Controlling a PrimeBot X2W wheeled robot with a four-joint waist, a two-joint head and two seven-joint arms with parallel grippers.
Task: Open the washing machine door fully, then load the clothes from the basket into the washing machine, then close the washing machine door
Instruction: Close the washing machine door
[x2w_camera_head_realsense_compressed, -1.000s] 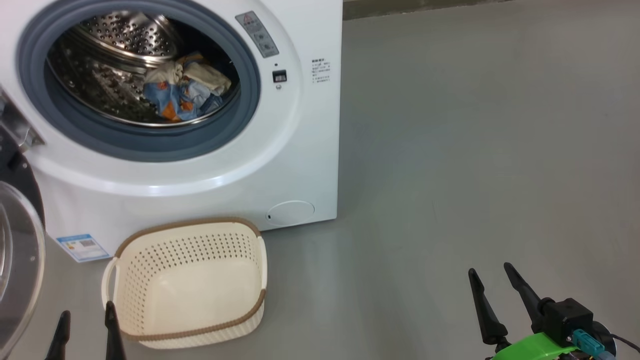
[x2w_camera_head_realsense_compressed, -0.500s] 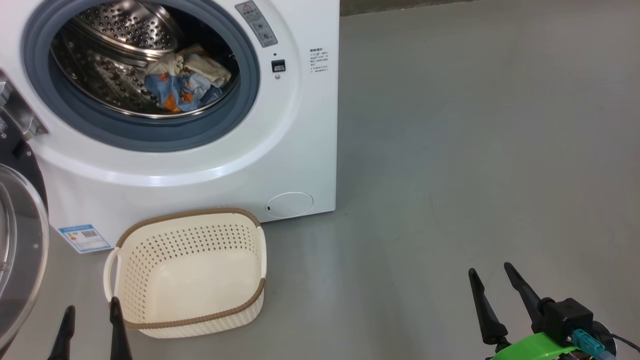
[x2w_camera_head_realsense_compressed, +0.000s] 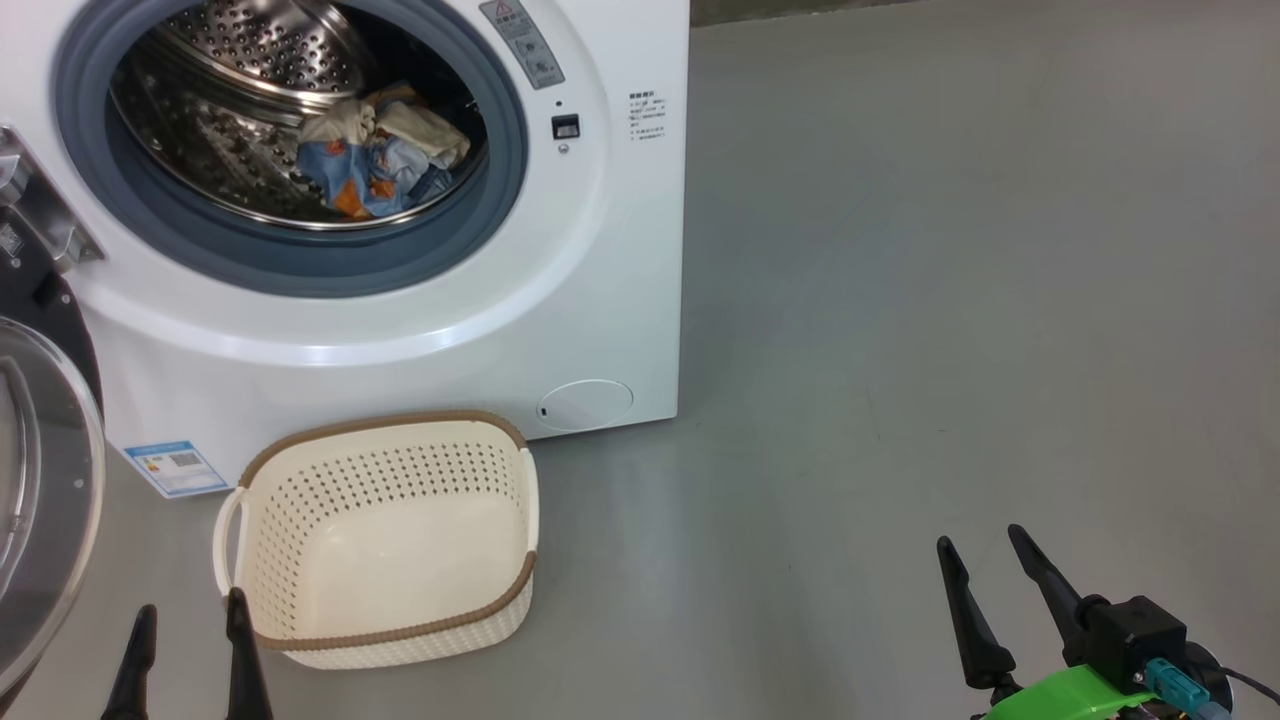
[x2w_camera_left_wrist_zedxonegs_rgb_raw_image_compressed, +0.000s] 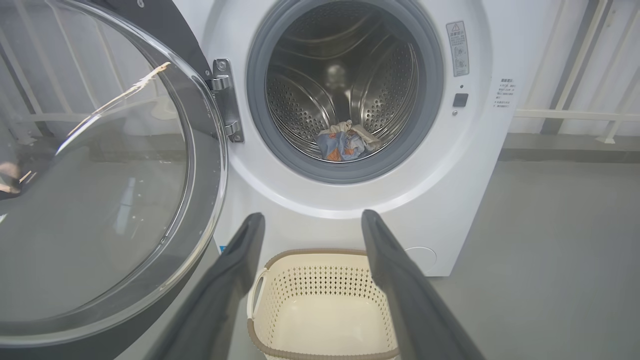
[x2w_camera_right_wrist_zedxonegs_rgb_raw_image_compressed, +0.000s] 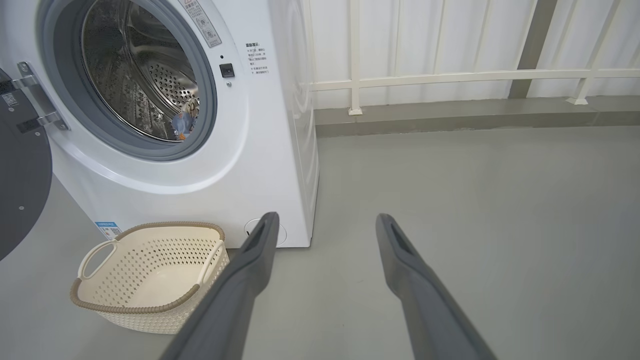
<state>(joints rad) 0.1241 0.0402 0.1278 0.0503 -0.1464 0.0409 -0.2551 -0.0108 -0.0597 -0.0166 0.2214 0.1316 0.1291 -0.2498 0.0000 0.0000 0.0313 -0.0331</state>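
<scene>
The white washing machine (x2w_camera_head_realsense_compressed: 590, 250) (x2w_camera_left_wrist_zedxonegs_rgb_raw_image_compressed: 480, 150) (x2w_camera_right_wrist_zedxonegs_rgb_raw_image_compressed: 270, 125) stands with its round black door (x2w_camera_head_realsense_compressed: 40, 480) (x2w_camera_left_wrist_zedxonegs_rgb_raw_image_compressed: 100, 190) (x2w_camera_right_wrist_zedxonegs_rgb_raw_image_compressed: 20, 185) swung wide to the left. The clothes (x2w_camera_head_realsense_compressed: 375, 155) (x2w_camera_left_wrist_zedxonegs_rgb_raw_image_compressed: 345, 142) (x2w_camera_right_wrist_zedxonegs_rgb_raw_image_compressed: 184, 122), blue with orange prints plus cream pieces, lie in the steel drum. On the floor before the machine sits the cream basket (x2w_camera_head_realsense_compressed: 385, 540) (x2w_camera_left_wrist_zedxonegs_rgb_raw_image_compressed: 320, 310) (x2w_camera_right_wrist_zedxonegs_rgb_raw_image_compressed: 150, 275), nothing inside it. My left gripper (x2w_camera_head_realsense_compressed: 190, 615) (x2w_camera_left_wrist_zedxonegs_rgb_raw_image_compressed: 310, 220) is open, held in the air back from the basket. My right gripper (x2w_camera_head_realsense_compressed: 985, 540) (x2w_camera_right_wrist_zedxonegs_rgb_raw_image_compressed: 325, 220) is open, far right over the bare floor.
Grey floor (x2w_camera_head_realsense_compressed: 950, 300) stretches to the right of the machine. A white railing (x2w_camera_right_wrist_zedxonegs_rgb_raw_image_compressed: 450, 77) and a low grey kerb (x2w_camera_right_wrist_zedxonegs_rgb_raw_image_compressed: 450, 112) run along the back wall. A blue label sticker (x2w_camera_head_realsense_compressed: 175, 468) is on the machine's lower left front.
The head camera has shifted slightly, so machine and basket sit a little higher and to the right in view. Both grippers stay open in the same places.
</scene>
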